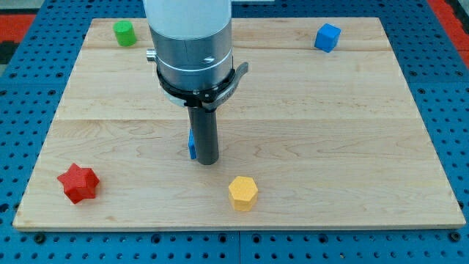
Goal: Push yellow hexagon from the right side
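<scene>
I have no jaws, only my tip (207, 161), moving above-left of the yellow hexagon (242, 193) near the board's (330, 147) bottom edge, so I'm approaching and must circle to its right side.

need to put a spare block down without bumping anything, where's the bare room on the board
The widest bare stretch is the view's right half, between the blue cube and the yellow hexagon. Another lies at the left, between the green block and the red star. It is crowded mid-board: my tip is by a small blue block, just above the hexagon.
</scene>
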`<state>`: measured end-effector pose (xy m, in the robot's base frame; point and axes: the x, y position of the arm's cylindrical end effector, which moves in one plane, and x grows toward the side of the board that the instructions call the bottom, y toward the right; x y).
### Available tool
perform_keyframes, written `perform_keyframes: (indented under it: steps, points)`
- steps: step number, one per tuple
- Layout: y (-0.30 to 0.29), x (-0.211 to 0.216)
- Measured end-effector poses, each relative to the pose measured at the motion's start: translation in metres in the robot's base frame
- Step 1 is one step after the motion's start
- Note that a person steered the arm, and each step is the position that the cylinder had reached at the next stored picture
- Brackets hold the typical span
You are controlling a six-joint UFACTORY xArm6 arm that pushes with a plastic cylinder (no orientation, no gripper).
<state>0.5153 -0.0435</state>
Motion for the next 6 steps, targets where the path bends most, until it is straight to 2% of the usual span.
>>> perform_keyframes:
  steps: [1, 2, 3, 4, 6]
  points:
    - [0.069, -0.003]
    - [0.132, 0.024]
    - [0.119, 0.061]
    - [0.072, 0.069]
    - [-0.033, 0.048]
